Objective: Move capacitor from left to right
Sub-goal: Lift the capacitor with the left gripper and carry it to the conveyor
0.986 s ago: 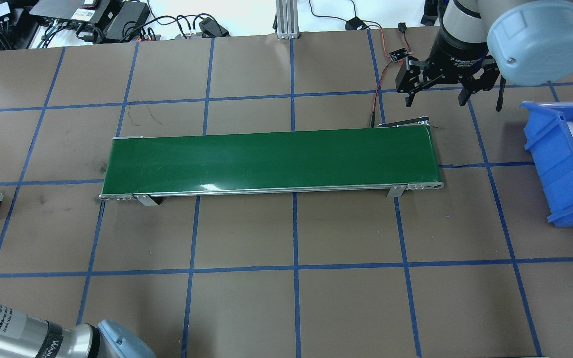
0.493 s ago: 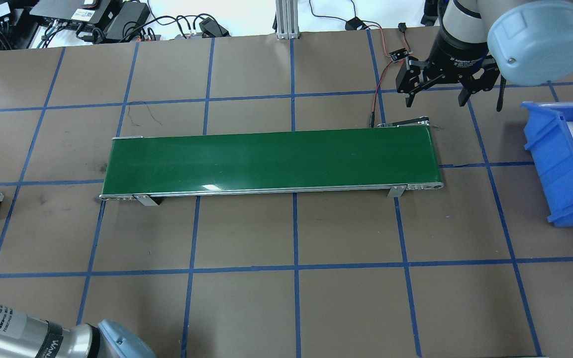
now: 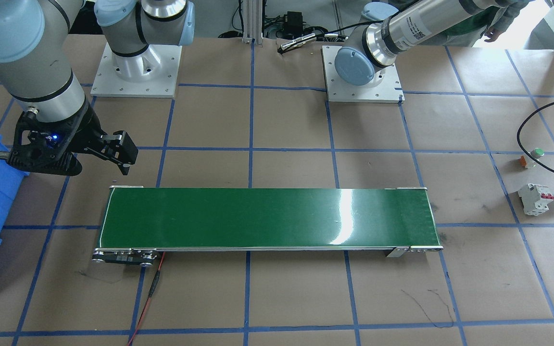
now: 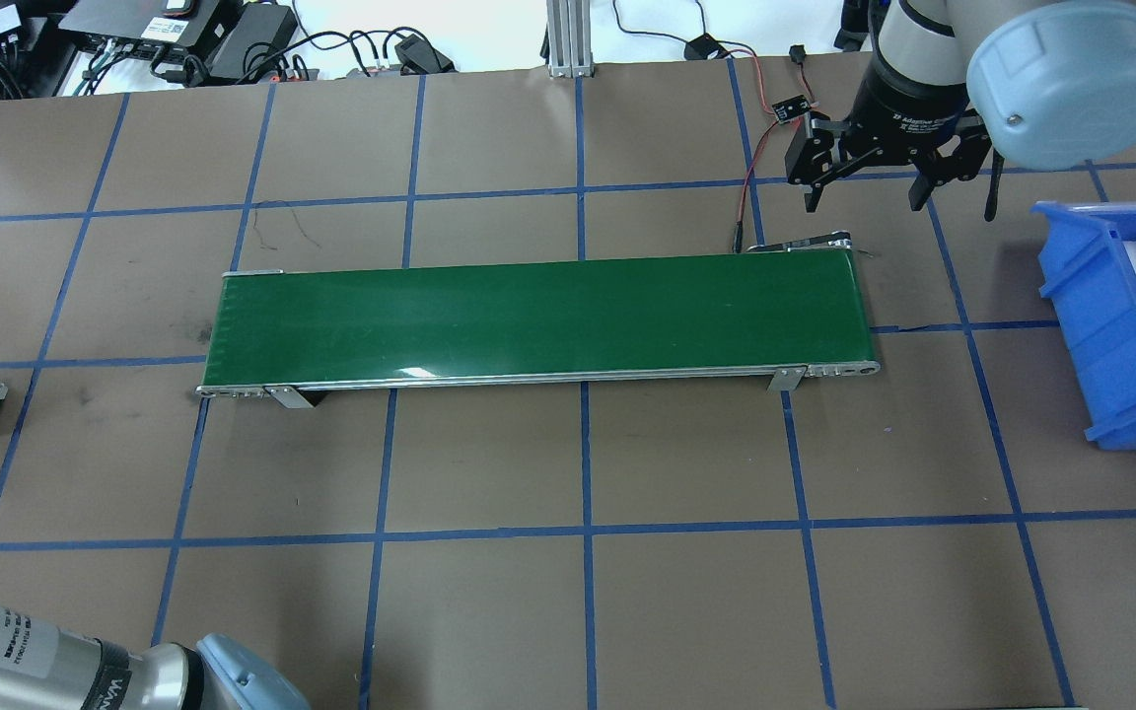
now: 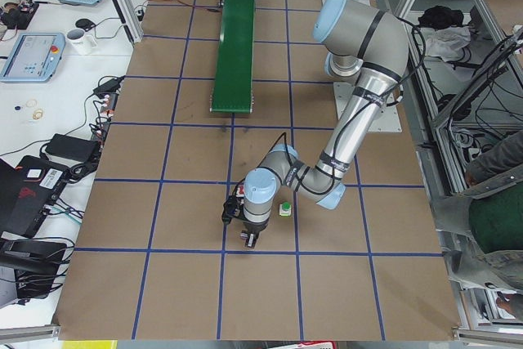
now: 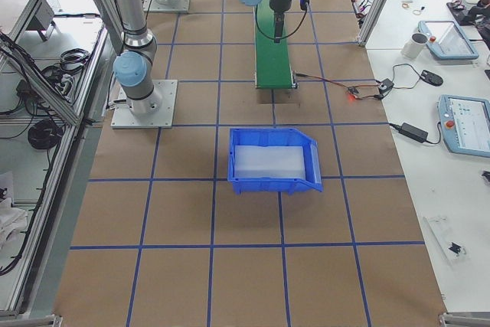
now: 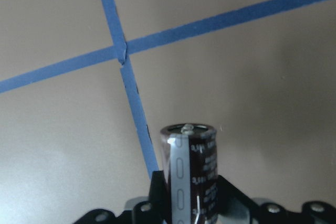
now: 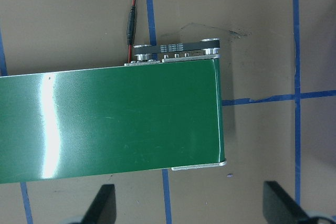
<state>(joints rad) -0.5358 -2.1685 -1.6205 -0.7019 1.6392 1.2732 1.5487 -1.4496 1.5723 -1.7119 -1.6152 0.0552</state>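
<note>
Capacitor (image 7: 190,174) sits clamped between left fingers (image 7: 230,196).

The conveyor (image 4: 538,318) lies along the table's middle, running from the robot's left to its right. Beyond the conveyor's right end, well apart from it, stands the bin (image 4: 1120,325). The right gripper (image 4: 864,205) hangs high over that same end. Beyond the conveyor's left end, well apart, sits the circuit breaker (image 3: 535,198), with the push button (image 3: 533,156) near it on the robot's side. Farther still from the conveyor's left end is the left gripper (image 7: 190,182), with the capacitor (image 7: 191,156) between its fingers, above the table.
</note>
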